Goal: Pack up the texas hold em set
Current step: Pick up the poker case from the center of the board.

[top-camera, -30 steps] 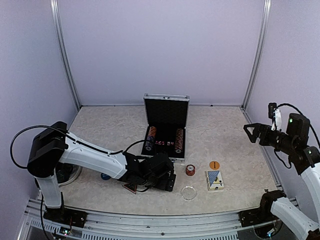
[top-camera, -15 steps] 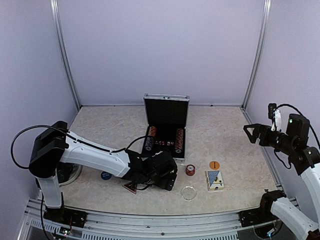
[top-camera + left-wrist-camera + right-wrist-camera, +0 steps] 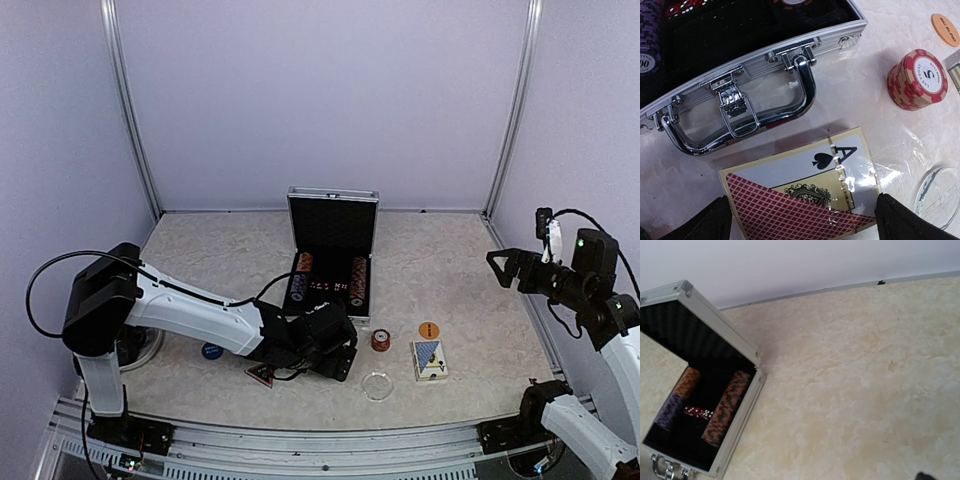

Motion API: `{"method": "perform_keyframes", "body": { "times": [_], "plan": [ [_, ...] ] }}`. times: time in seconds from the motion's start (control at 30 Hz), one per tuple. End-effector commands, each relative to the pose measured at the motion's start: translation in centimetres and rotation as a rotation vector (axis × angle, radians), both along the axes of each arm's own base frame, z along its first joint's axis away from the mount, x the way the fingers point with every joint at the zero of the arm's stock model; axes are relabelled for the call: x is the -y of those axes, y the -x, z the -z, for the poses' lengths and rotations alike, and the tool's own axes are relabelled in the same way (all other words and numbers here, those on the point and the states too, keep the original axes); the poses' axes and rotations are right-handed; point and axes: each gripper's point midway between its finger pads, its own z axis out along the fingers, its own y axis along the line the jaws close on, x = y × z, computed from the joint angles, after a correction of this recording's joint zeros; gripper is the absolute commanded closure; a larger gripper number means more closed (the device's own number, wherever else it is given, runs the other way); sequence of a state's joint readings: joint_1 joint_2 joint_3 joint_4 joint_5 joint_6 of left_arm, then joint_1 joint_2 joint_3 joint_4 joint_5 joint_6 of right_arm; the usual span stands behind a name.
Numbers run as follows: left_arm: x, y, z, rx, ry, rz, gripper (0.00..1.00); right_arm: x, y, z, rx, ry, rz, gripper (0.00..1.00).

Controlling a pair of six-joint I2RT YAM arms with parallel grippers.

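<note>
Top external view: the silver briefcase (image 3: 331, 270) lies open on the middle of the desk (image 3: 450, 250), chip rows inside, and packing looks barely begun. Not yet in it are two card decks, one (image 3: 805, 175) between the spread fingers of the left gripper (image 3: 802, 212) and one (image 3: 430, 360) further right. One red chip stack (image 3: 380, 340), one orange button (image 3: 429, 329), one blue button (image 3: 211, 351) and one clear disc (image 3: 378, 386) are also out, and the right gripper (image 3: 500, 265) hangs well apart, fingers open and empty.

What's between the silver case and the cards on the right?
A short stack of red chips, standing between the case and that card deck. The top view shows it.
</note>
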State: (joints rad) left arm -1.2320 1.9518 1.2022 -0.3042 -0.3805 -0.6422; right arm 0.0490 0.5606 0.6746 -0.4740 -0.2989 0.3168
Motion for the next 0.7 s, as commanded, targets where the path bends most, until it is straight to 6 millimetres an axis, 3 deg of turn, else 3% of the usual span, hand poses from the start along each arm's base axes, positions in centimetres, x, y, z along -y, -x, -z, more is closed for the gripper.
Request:
{"method": "perform_keyframes", "body": {
  "times": [0.0, 0.47, 0.67],
  "plan": [
    [-1.0, 0.4, 2.3, -0.012, -0.092, 0.022, 0.02, 0.3, -0.1, 0.2, 0.000, -0.008, 0.013, 0.01],
    [-1.4, 0.3, 1.8, 0.005, -0.075, 0.010, 0.18, 0.0, 0.2, -0.3, 0.013, -0.025, 0.002, 0.01],
    [-1.7, 0.4, 1.7, 0.006, -0.069, 0.003, 0.21, -0.9, 0.7, -0.7, 0.036, -0.077, -0.043, 0.01]
  ]
}}
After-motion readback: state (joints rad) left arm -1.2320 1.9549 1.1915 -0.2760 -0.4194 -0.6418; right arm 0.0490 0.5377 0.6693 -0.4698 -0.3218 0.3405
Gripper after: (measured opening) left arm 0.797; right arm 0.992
